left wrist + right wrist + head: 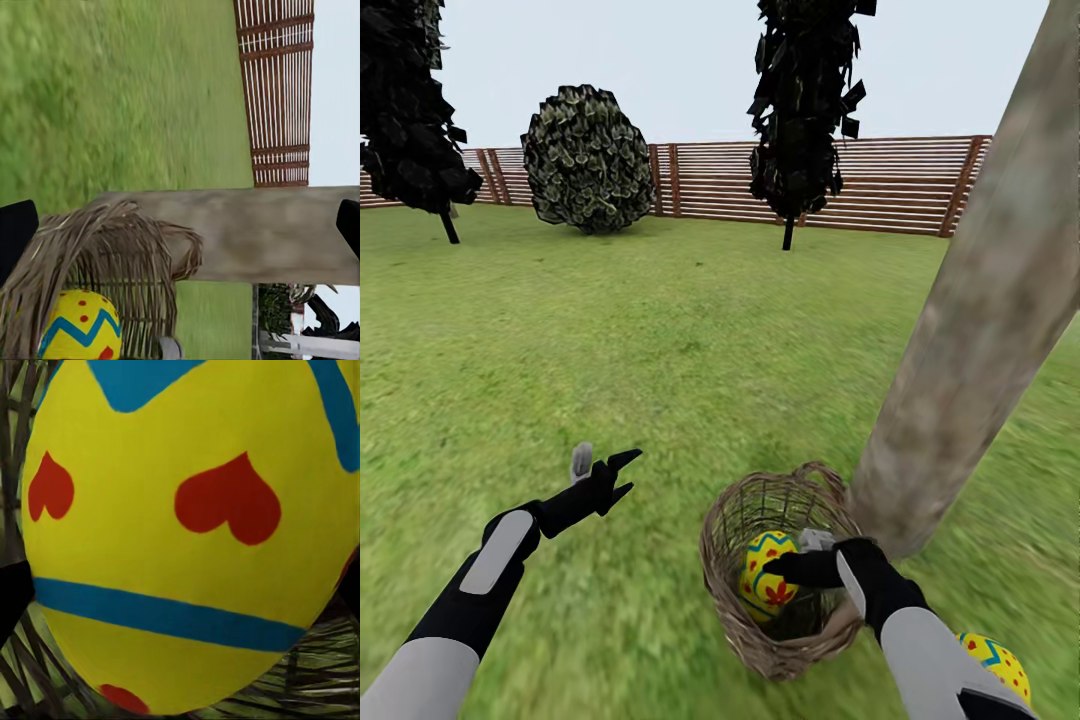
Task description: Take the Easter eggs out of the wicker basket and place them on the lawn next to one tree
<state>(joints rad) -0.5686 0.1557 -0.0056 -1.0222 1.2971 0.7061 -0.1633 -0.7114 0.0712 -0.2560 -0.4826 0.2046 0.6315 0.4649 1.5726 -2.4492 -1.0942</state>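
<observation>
While the right gripper (pixel 800 570) reaches into the basket (pixel 732 590), the egg (pixel 765 580) sits dead ahead between its fingers, grip unclear; left gripper (pixel 615 478) hangs wide, farther off.

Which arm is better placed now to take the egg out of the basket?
The right. Its gripper is already inside the wicker basket, against the egg. The left gripper hangs open over the lawn, apart from it.

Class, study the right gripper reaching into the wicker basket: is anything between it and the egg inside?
Nothing visible. The right gripper is already inside the wicker basket, right at the egg; in the wrist view the egg sits close ahead, unobstructed.
</observation>
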